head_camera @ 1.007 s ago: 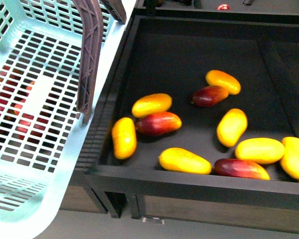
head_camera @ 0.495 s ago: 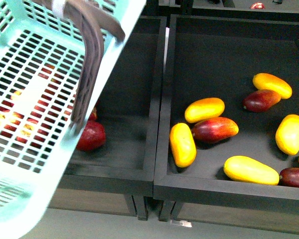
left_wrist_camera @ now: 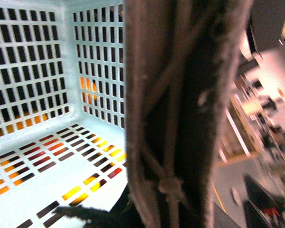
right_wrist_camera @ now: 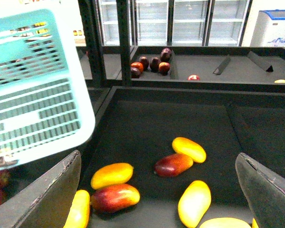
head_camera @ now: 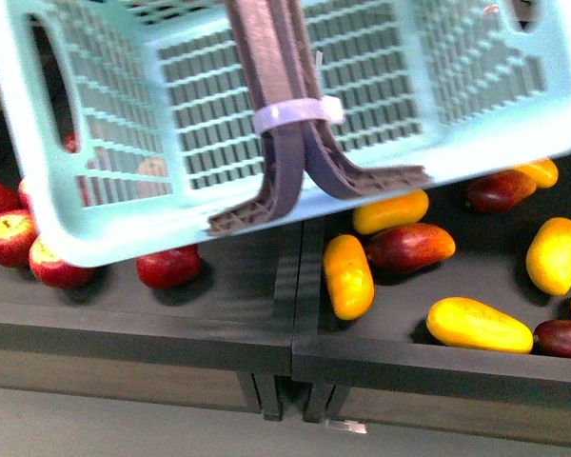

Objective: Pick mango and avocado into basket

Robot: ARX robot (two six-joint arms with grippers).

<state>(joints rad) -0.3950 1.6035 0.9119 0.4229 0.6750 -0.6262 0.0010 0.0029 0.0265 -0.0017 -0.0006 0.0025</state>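
The light blue basket (head_camera: pixel 124 224) hangs tilted across the top of the front view, its brown-purple handles (head_camera: pixel 276 86) bound with a white zip-tie (head_camera: pixel 297 114). In the left wrist view the handle (left_wrist_camera: pixel 180 118) fills the middle and hides my left gripper's fingers, which are shut on it. The basket's slotted floor (left_wrist_camera: pixel 42 185) lies beyond. Several mangoes lie in the black tray (head_camera: pixel 409 367), one yellow mango (head_camera: pixel 347 276) nearest the basket. My right gripper (right_wrist_camera: pixel 159 197) is open above the tray, with a yellow mango (right_wrist_camera: pixel 194 203) between its fingers' line. No avocado is in view.
Red apples (head_camera: pixel 9 236) lie in the left tray under the basket, one apple (head_camera: pixel 168 267) close to the divider (head_camera: pixel 300 286). Red-yellow mangoes (head_camera: pixel 409 248) are mixed among the yellow ones. A farther shelf holds dark red fruit (right_wrist_camera: pixel 152 64), with glass-door fridges (right_wrist_camera: pixel 180 21) behind.
The basket has swung up and to the right and now covers the top of the front view side-on. The view has shifted left and brought the apples into sight.
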